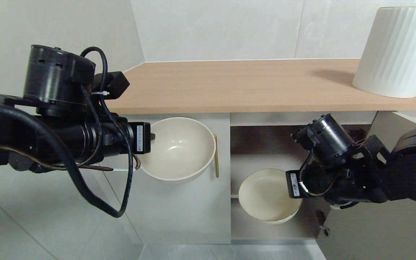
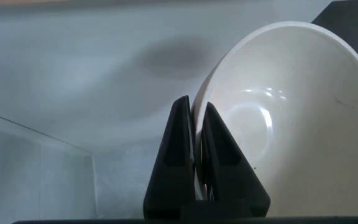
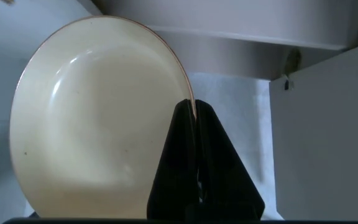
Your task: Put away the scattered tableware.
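Note:
My left gripper (image 1: 149, 139) is shut on the rim of a deep cream bowl (image 1: 177, 148), held in the air before the closed white cabinet door (image 1: 179, 209) below the counter. In the left wrist view the left gripper (image 2: 194, 109) pinches that bowl (image 2: 291, 124) by its edge. My right gripper (image 1: 293, 184) is shut on the rim of a shallower cream bowl (image 1: 267, 195), held inside the open cabinet compartment (image 1: 265, 151). The right wrist view shows the right gripper (image 3: 194, 109) clamping this bowl (image 3: 98, 112) at its rim.
A wooden countertop (image 1: 244, 85) runs above the cabinets, with a tall white ribbed container (image 1: 397, 50) at its right end. A brass handle (image 1: 216, 156) runs down the closed door's edge. The open cabinet door (image 1: 377, 216) stands to the right. Grey floor lies below.

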You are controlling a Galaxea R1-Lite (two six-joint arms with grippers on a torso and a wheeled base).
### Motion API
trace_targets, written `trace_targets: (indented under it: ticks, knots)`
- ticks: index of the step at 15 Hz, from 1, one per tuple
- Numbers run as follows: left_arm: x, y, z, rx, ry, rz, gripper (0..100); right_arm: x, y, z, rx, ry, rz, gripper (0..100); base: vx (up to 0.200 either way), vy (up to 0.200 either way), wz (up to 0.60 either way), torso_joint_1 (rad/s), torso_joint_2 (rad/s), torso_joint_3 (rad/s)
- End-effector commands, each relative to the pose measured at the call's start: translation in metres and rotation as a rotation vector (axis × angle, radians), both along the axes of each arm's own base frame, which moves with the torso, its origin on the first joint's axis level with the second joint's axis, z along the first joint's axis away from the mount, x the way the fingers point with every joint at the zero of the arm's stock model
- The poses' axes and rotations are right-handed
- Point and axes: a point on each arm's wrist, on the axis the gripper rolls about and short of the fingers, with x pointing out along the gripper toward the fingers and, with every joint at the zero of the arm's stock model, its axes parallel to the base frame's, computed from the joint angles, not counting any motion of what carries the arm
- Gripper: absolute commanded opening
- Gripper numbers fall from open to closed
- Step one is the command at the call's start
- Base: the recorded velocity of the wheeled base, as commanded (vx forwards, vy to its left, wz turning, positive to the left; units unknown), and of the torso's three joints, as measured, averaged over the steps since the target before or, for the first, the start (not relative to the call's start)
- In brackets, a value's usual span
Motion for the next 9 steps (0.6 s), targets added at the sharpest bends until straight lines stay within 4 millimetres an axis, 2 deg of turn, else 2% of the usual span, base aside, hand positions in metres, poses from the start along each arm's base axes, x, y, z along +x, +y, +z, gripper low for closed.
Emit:
trace_targets:
  ticks: [1,3,5,7,9]
  knots:
    - [-0.001,0.0,0.0,0.001,0.001,-0.001,0,0.001,0.003,-0.005,-0.009,0.013,0.006,0,0.0,0.0,0.0,0.0,0.0,0.0]
    - [-0.005,-0.001,-0.005,0.023,0.011,-0.022,0,0.005,0.006,-0.014,-0.027,0.038,0.008,0,0.0,0.0,0.0,0.0,0.0,0.0]
    - [-0.012,-0.003,-0.014,0.093,0.024,-0.073,0,0.016,0.013,-0.036,-0.063,0.084,0.002,0,0.0,0.0,0.0,0.0,0.0,0.0]
    - [-0.016,-0.006,-0.023,0.124,0.047,-0.105,0,0.034,0.022,-0.065,-0.06,0.098,-0.035,0,0.0,0.0,0.0,0.0,0.0,0.0]
    - [-0.014,-0.007,-0.027,0.136,0.056,-0.112,0,0.058,0.027,-0.08,-0.013,0.043,-0.065,0,0.0,0.0,0.0,0.0,0.0,0.0]
